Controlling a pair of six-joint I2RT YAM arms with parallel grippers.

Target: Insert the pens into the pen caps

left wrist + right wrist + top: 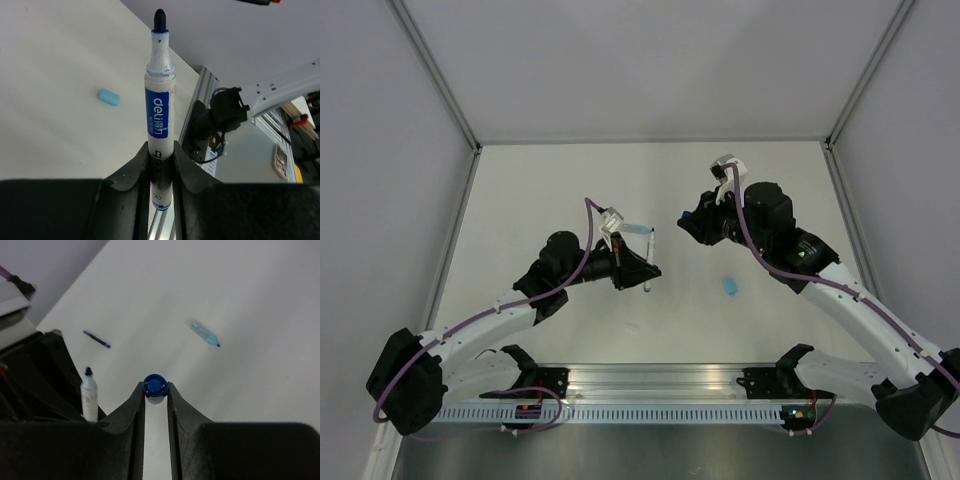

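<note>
From above, the left end effector (642,264) and the right end effector (693,222) face each other over the middle of the white table (570,180). A short pale blue cap (730,286) lies on the table's right half, nearer the near edge.

The left wrist view shows the left jaws holding a white marker pen with a blue label (159,115), its dark tip bare.

In the right wrist view, the right jaws stand narrow and pinch a small dark blue round cap (155,387). Past it, a thin dark pen (96,339) and a blurry see-through blue pen (202,332) lie apart on the table.
</note>
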